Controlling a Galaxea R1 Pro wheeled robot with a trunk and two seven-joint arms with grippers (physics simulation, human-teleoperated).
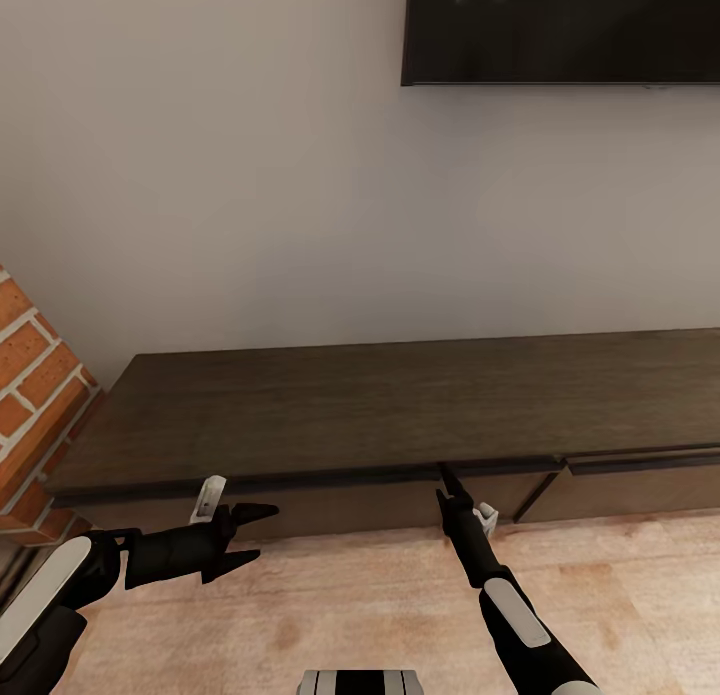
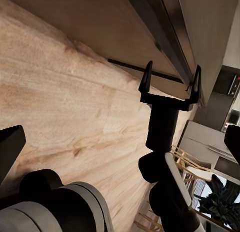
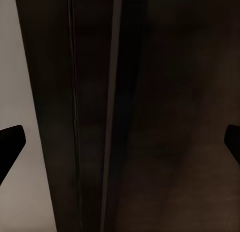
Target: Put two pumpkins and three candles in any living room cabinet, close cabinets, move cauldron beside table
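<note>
Brick surround [image 1: 35, 395]: orange-red courses with pale joints, at 9 o'clock in the head view, just beside the cabinet's left end.

Left tool [image 1: 255, 533]: black, at 7 o'clock, above the wood floor [image 1: 350, 595], pointing toward 3 o'clock. Its two tips stand apart, moderately open, with nothing between them and touching nothing.

Cabinet [image 1: 400, 405]: long, low, dark brown wooden unit with a flat grained top, running from 9 o'clock to 3 o'clock across the middle of the head view, set against the pale wall [image 1: 250, 175]. Flat handleless fronts below the overhanging top; a seam between fronts shows at about 4 o'clock. Not all visible fronts sit flush.

Right tool [image 1: 441, 478]: black, just below centre, pointing toward 12 o'clock at the cabinet's top edge. In the left wrist view [image 2: 170, 79] its fingers are spread wide and hold nothing, tips close to the cabinet front; contact cannot be told.

Screen [image 1: 560, 30]: dark panel on the wall at 1 o'clock.
</note>
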